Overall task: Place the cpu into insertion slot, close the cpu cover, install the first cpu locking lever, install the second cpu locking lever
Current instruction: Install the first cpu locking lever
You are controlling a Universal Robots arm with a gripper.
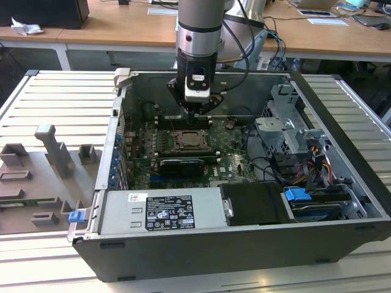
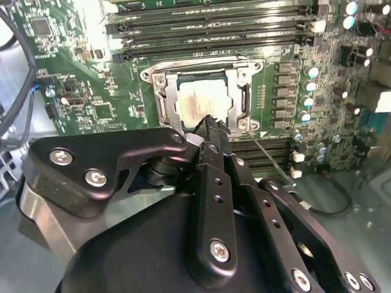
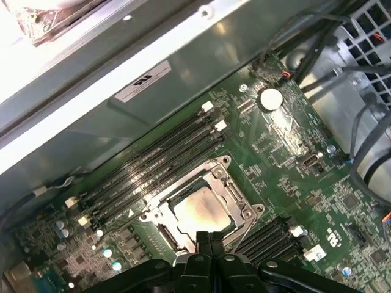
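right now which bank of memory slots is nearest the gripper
The memory slot bank right beside the gripper tip, on its side of the cpu. The other bank lies on the cpu's far side.

A robotics lab workbench.
A robot arm (image 1: 198, 24) hangs over an opened computer case (image 1: 183, 256) set on a ribbed metal table (image 1: 49, 97). Grey holding blocks (image 1: 58, 152) sit beside the case, and behind stand long wooden desks (image 1: 122, 27) with papers (image 1: 327, 21) lying on them.
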